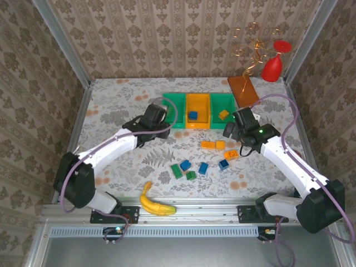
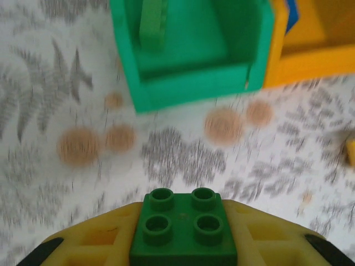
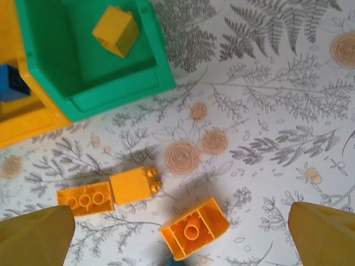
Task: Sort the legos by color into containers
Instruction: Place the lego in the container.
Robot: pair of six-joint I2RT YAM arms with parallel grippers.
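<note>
The left green bin (image 2: 188,83), at the top of the left wrist view, has a green brick (image 2: 152,25) in it. The orange bin (image 1: 197,123) in the middle has a blue brick (image 1: 192,115), and the right green bin (image 3: 111,91) has an orange brick (image 3: 115,30). The left claw (image 2: 183,244) is squeezed tight on a green lego (image 2: 183,221) at the bottom of that view, and the right claw (image 1: 233,132) is wide open and holds nothing, above loose orange legos (image 3: 133,185) on the flowery table (image 1: 122,105).
</note>
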